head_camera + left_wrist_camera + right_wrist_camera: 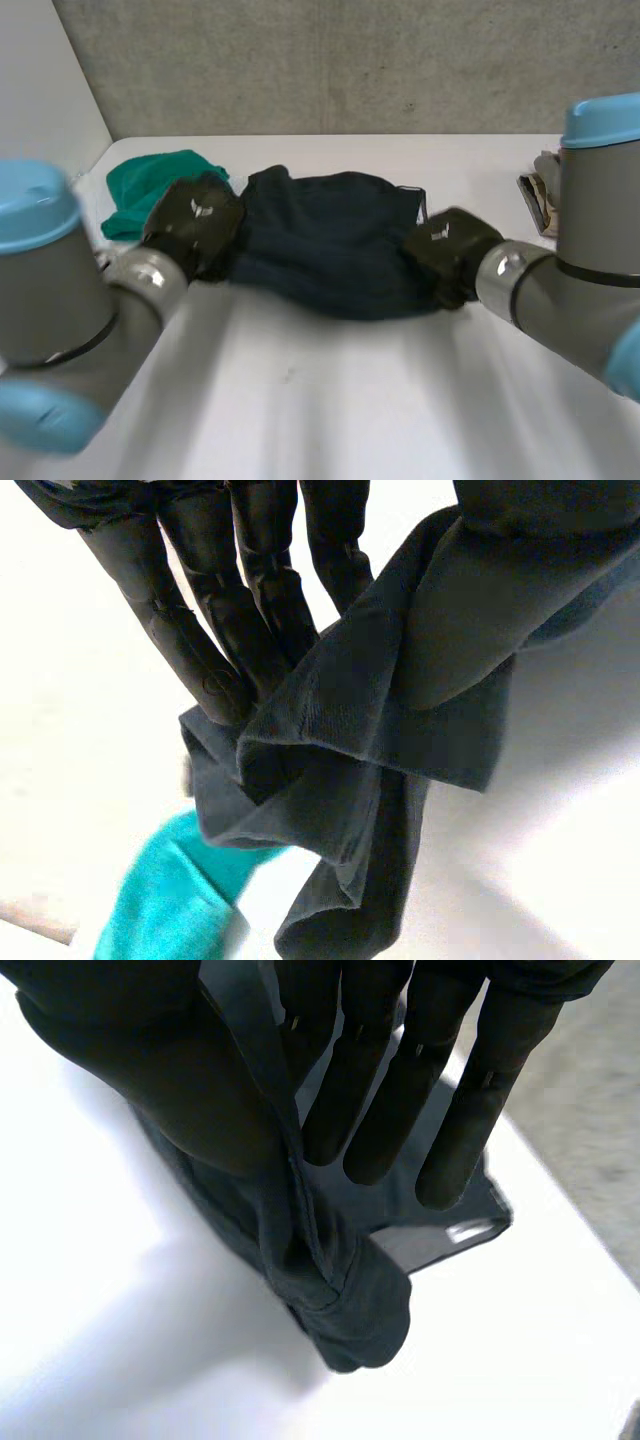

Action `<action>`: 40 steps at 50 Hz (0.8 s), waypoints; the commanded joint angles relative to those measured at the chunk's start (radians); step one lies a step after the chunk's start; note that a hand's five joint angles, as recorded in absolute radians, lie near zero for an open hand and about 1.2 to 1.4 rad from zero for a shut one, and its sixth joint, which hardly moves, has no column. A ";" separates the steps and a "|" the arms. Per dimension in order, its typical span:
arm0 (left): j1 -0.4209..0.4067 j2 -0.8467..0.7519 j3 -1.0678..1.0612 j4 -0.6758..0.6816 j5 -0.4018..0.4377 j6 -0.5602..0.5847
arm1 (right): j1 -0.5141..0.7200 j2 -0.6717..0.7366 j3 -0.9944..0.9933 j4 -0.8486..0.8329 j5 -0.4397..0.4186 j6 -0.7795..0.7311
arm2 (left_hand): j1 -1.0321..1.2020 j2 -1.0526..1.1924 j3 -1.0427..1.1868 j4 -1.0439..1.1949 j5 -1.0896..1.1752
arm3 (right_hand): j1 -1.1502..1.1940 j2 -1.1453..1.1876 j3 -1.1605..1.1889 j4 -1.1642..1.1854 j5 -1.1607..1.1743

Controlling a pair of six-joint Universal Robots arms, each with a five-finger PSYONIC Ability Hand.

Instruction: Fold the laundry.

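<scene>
A dark navy garment (330, 245) is stretched between my two hands over the middle of the white table (330, 400). My left hand (195, 225) holds its left edge. In the left wrist view the thumb and straight fingers (200, 640) pinch a bunched fold of the dark cloth (340, 780), which hangs below them. My right hand (450, 250) holds the right edge. In the right wrist view the thumb (170, 1070) presses the cloth (340, 1290) against the fingers, and a white label (465, 1230) shows on the garment beyond the fingertips.
A teal cloth (150, 185) lies crumpled at the back left, just behind my left hand, and shows below the dark fold as the teal cloth (170, 900). A small tan and white object (540, 195) sits at the table's right edge. A grey wall runs behind.
</scene>
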 commanded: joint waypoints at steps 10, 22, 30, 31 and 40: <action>0.007 0.085 -0.229 -0.376 0.052 -0.007 | -0.020 -0.024 0.158 0.275 -0.035 -0.272 | 0.272 0.202 0.210 0.203 0.227 | 0.270 0.215 0.206 0.198 0.201; 0.076 -0.096 0.103 -0.122 0.032 -0.027 | 0.000 0.133 -0.072 -0.058 0.050 -0.149 | 0.272 0.202 0.210 0.203 0.227 | 0.270 0.215 0.206 0.198 0.201; 0.073 -0.415 0.432 0.075 -0.051 0.009 | -0.015 0.289 -0.195 -0.435 0.093 -0.120 | 0.272 0.202 0.210 0.203 0.227 | 0.270 0.215 0.206 0.198 0.201; 0.075 -0.447 0.468 0.086 -0.059 0.019 | -0.016 0.307 -0.204 -0.480 0.085 -0.123 | 0.272 0.202 0.210 0.203 0.227 | 0.270 0.215 0.206 0.198 0.201; 0.064 -0.762 0.831 0.198 -0.056 0.103 | -0.036 0.574 -0.362 -0.916 0.034 -0.175 | 0.272 0.202 0.210 0.203 0.227 | 0.270 0.215 0.206 0.198 0.201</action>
